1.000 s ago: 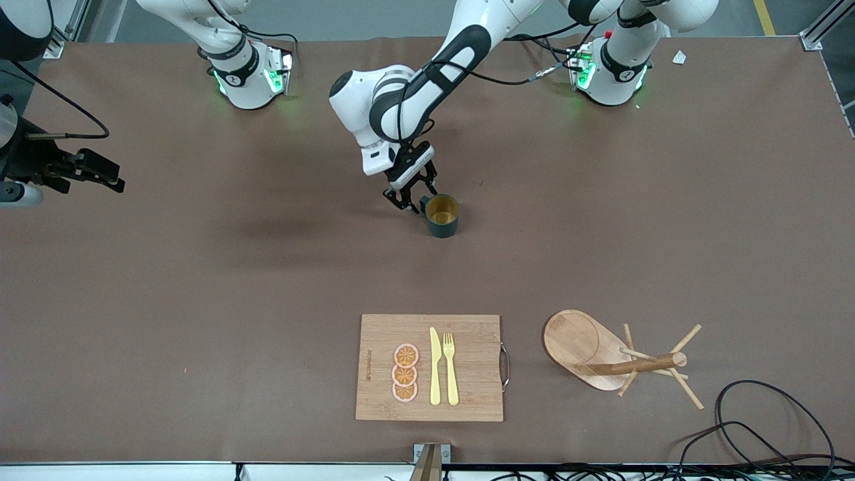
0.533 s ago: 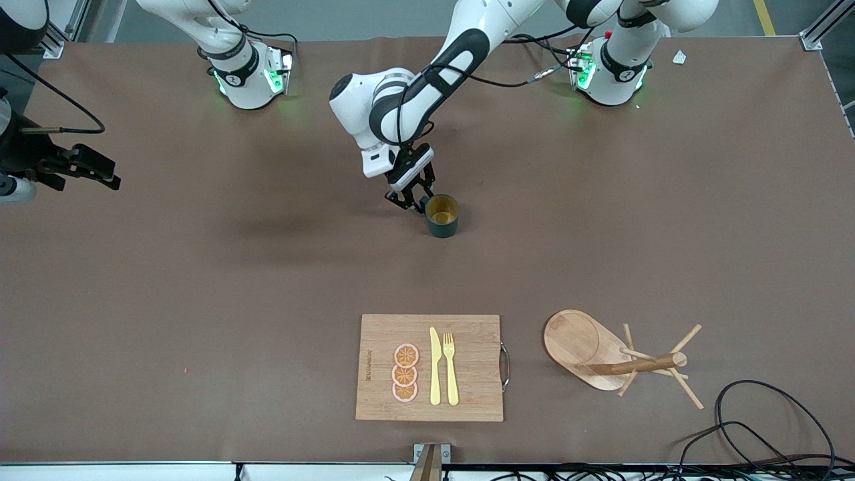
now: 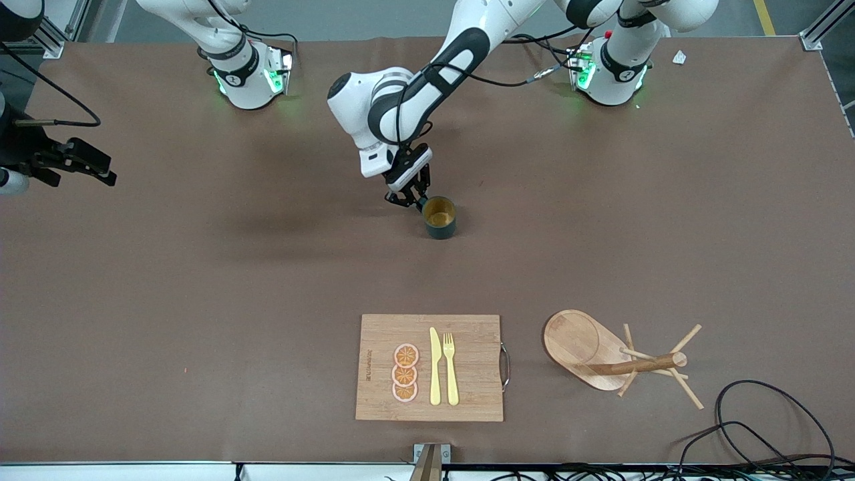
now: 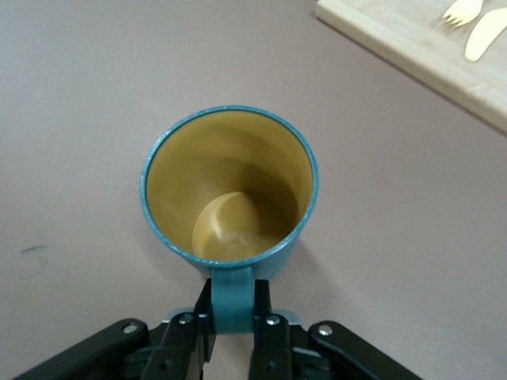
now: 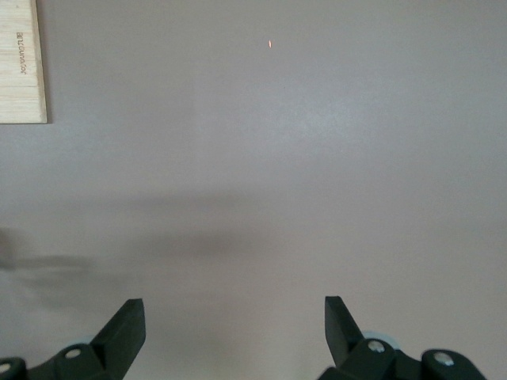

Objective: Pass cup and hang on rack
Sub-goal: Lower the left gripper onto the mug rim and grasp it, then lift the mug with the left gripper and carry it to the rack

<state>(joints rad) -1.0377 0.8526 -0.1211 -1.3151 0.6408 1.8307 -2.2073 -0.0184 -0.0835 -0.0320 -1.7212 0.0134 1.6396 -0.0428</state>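
- My left gripper [image 3: 409, 198] is low at the middle of the table [image 3: 200, 280], with its fingers [image 4: 196, 336] pressed together on the small dark handle [image 4: 232, 294] of the cup [image 3: 440, 217].
- From my left wrist I see the handle pinched between the two pads, and the cup [image 4: 230, 194] upright with its mustard-yellow inside facing up.
- The cup stands on the brown table surface, much farther from the front camera than the cutting board [image 3: 430, 367] and the rack [image 3: 618, 356].
- The rack lies near the front edge, toward my left arm's end of the table, beside the cutting board; its oval base [image 3: 580, 347] looks tipped, with the post and thin pegs pointing toward a loose black cable [image 3: 768, 421].
- The cutting board carries three orange slices [image 3: 405, 373], a yellow knife [image 3: 434, 367] and a yellow fork [image 3: 451, 367], side by side.
- My right gripper [image 3: 77, 164] waits in the air over the table edge at my right arm's end, well apart from the cup.
- From my right wrist its fingers [image 5: 123, 332] stand wide apart with nothing between them, bare table below and a corner of the cutting board [image 5: 20, 63] in sight.
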